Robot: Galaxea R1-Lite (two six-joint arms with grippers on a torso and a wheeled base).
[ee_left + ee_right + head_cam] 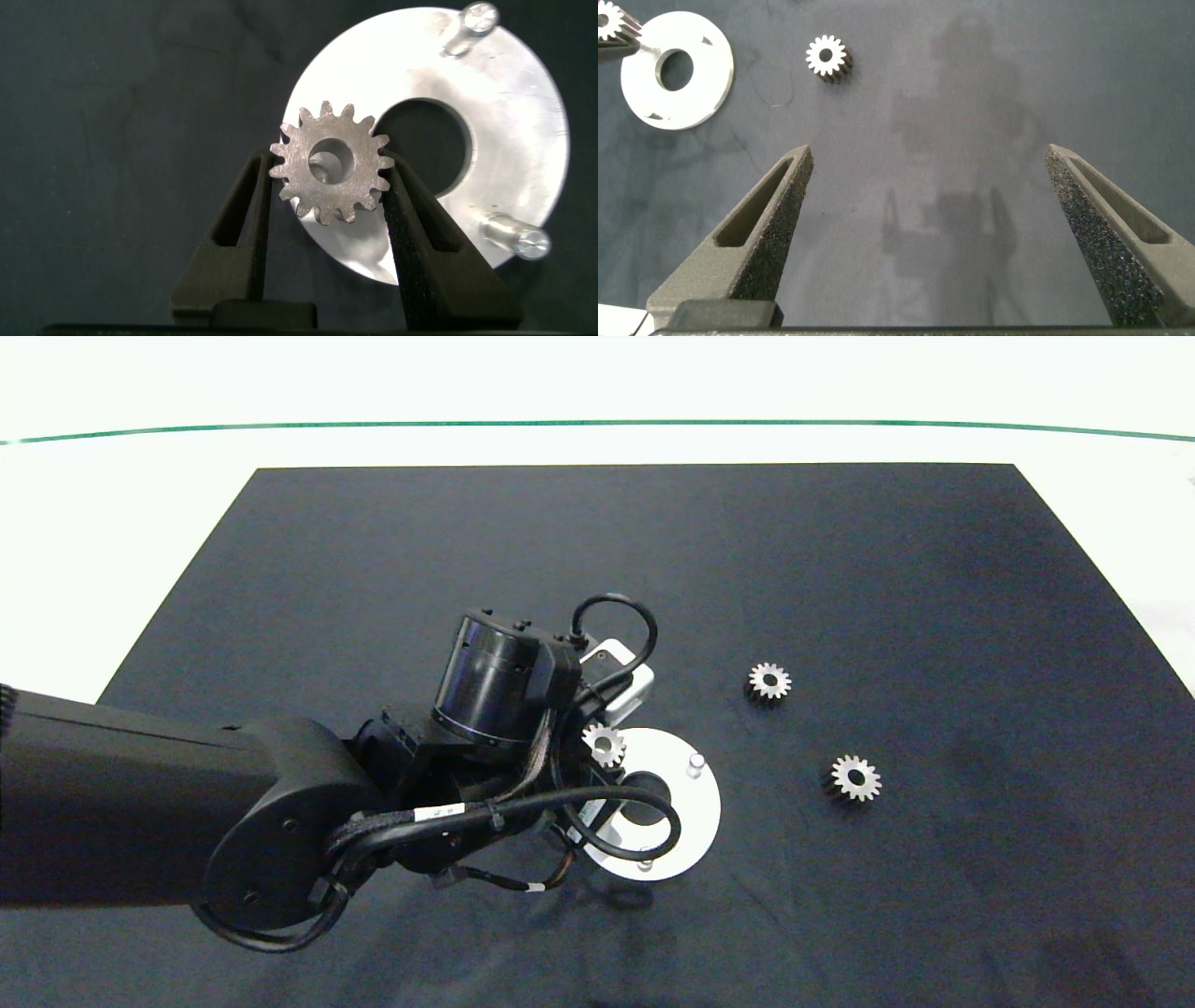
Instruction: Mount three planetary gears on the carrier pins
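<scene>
Currently the left end effector (pixel 332 191) pinches one planetary gear (pixel 331 162) over the white disc (pixel 523 121); the right end effector (pixel 929 233) gapes wide, empty.

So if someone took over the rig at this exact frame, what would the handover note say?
Left gripper: shut on one planetary gear, holding it over the white disc, at the third pin's spot. I cannot tell if it is seated on that pin.
Right gripper: open, holding nothing, hanging above the dark mat away from the parts.
Two carrier pins stand bare on the disc: one and another.
Two loose gears lie flat on the mat beside the disc: one and another.
Done: first gear picked and brought to the disc.
Left: seat it, then fit the two loose gears.
</scene>
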